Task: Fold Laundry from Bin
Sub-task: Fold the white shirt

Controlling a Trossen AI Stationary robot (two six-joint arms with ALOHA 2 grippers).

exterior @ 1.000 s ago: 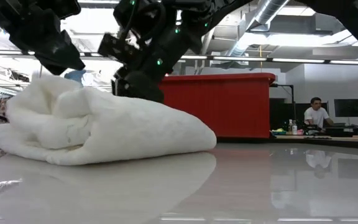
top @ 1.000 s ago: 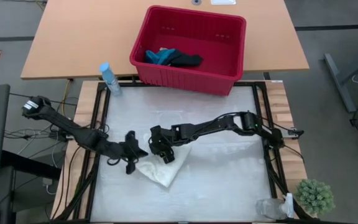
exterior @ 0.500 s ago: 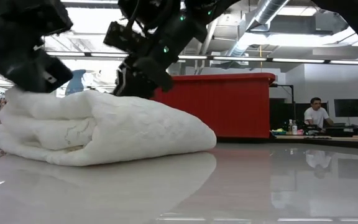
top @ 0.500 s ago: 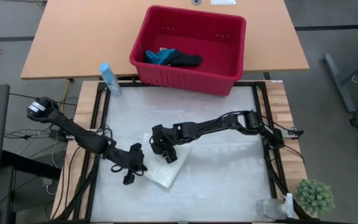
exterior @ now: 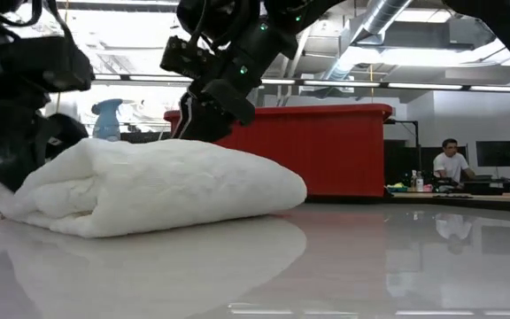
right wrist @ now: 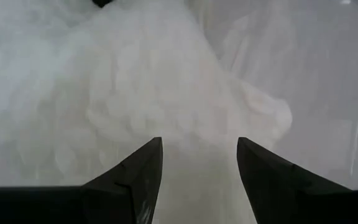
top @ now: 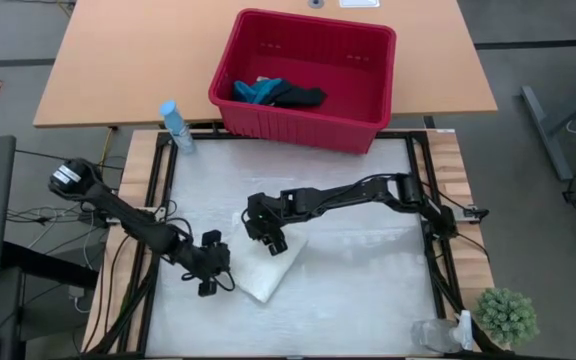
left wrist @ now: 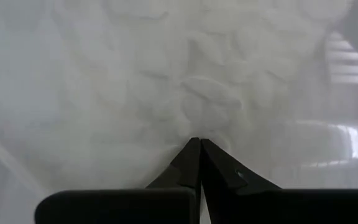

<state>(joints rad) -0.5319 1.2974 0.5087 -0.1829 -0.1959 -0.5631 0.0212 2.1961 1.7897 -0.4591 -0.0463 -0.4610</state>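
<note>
White laundry (top: 266, 272) folded on table (top: 368, 290) — left gripper (top: 218, 281) clenched at its edge, right gripper (top: 274, 243) spread above.

The left end effector (top: 218, 281) is lower on the counter (top: 368, 290) than a second ago and now sits at the near left edge of the white cloth (top: 266, 268), with its fingers (left wrist: 194, 165) pressed together. The cloth looks flatter and smoother; the bump that stood up beside the left end effector is gone. The right end effector (top: 274, 243) is a little farther back over the cloth's far end, fingers (right wrist: 138, 168) apart.
</note>
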